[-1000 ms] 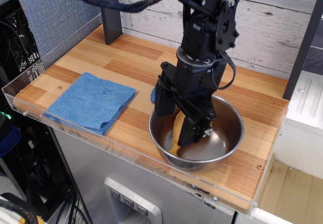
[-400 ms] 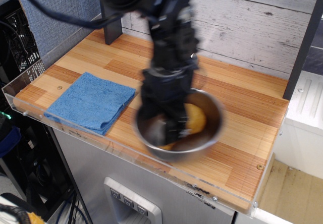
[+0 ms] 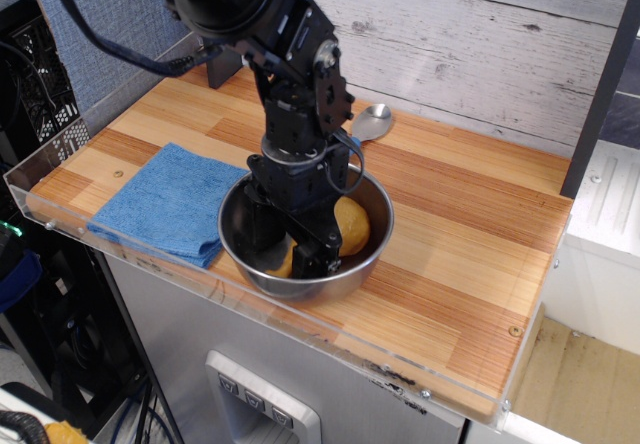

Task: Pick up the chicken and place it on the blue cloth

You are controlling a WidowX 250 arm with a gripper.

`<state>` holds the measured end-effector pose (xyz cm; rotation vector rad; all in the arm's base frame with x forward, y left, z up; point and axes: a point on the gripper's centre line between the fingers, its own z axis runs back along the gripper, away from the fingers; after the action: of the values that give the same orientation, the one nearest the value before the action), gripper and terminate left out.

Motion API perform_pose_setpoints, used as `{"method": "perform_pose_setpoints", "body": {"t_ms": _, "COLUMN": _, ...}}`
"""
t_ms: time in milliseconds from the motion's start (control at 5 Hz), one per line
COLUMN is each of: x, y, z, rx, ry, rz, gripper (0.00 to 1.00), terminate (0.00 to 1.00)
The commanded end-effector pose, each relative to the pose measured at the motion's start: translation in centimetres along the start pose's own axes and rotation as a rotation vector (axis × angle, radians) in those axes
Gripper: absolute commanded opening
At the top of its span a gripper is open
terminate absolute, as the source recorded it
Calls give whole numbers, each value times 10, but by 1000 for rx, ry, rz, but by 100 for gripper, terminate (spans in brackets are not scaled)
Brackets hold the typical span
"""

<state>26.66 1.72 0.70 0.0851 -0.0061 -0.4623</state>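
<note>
The chicken (image 3: pixel 347 226), a golden-tan drumstick, lies inside the steel bowl (image 3: pixel 375 214). Its plump end rests against the right inner wall and its thin end runs down-left under the arm. My gripper (image 3: pixel 285 249) reaches down into the bowl, open, with its black fingers (image 3: pixel 315 252) spread. One finger stands left of the chicken and the other presses beside its plump end, with a bit of tan showing between them. The blue cloth (image 3: pixel 170 202) lies flat at the table's front left, and the bowl's left rim touches its right edge.
A metal spoon (image 3: pixel 371 119) lies behind the bowl near the back wall. A dark post (image 3: pixel 222 64) stands at the back left. A clear plastic lip (image 3: pixel 130 254) runs along the table's front edge.
The arm has swung left, and the bowl with the chicken in it slid left with it until it reached the cloth's edge. The spoon behind the bowl is now uncovered.
</note>
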Motion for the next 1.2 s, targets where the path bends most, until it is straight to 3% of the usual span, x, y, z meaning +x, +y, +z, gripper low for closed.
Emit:
{"method": "perform_pose_setpoints", "body": {"t_ms": 0, "x": 2, "y": 8, "z": 19, "rx": 5, "ry": -61, "rz": -11, "gripper": 0, "terminate": 0}}
{"method": "perform_pose_setpoints", "body": {"t_ms": 400, "x": 6, "y": 30, "z": 70, "rx": -189, "ry": -219, "rz": -118, "gripper": 0, "terminate": 0}}
{"method": "perform_pose_setpoints", "body": {"t_ms": 600, "x": -1, "y": 55, "z": 100, "rx": -237, "ry": -295, "rz": -75, "gripper": 0, "terminate": 0}}
{"method": "perform_pose_setpoints", "body": {"t_ms": 800, "x": -27, "y": 89, "z": 109, "rx": -159, "ry": -214, "rz": 124, "gripper": 0, "terminate": 0}}
{"method": "perform_pose_setpoints", "body": {"t_ms": 1000, "x": -56, "y": 105, "z": 96, "rx": -15, "ry": -63, "rz": 335, "gripper": 0, "terminate": 0}}
